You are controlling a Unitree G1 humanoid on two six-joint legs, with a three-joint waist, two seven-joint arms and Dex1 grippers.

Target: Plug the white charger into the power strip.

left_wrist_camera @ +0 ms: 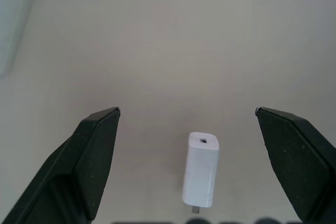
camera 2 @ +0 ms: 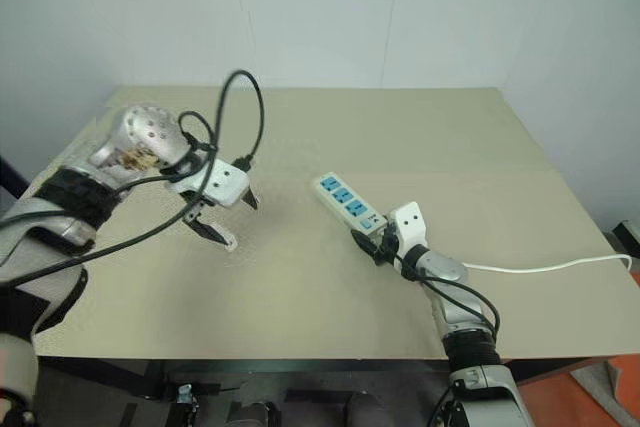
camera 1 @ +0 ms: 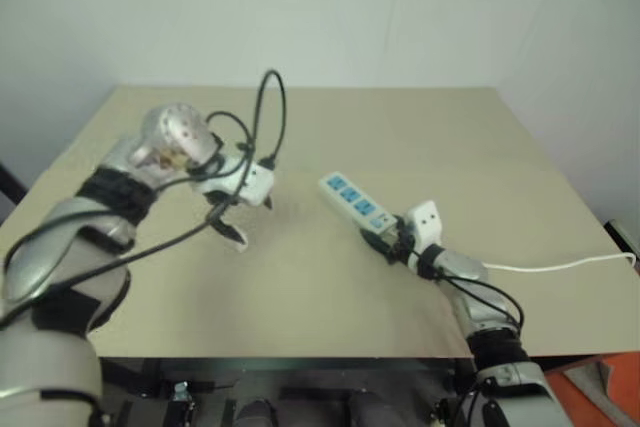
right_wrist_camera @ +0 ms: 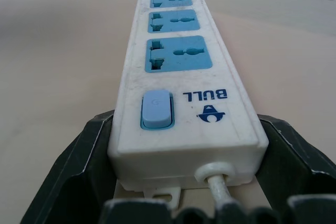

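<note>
Table (camera 1: 330, 287): bare tan surface is seen around everything.
Power strip (camera 1: 356, 202): one, centre-right, clamped at its cord end by right gripper (camera 1: 388, 238).
White charger (left_wrist_camera: 200, 176): one, left of centre, lying flat.
Left gripper (camera 1: 240, 212): spread wide above charger.

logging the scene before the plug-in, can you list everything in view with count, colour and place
charger: one, white, lying on the table between the open left fingers, untouched
power strip: one, white with three blue sockets and a blue switch, right of table centre, cord end between the right fingers
cord: one, thin white, running from the strip off the table's right edge
table: one, beige, against a white wall
left gripper: white housing, black fingers, open, pointing down over the charger
right gripper: white housing, black fingers, closed on the strip's cord end
</note>
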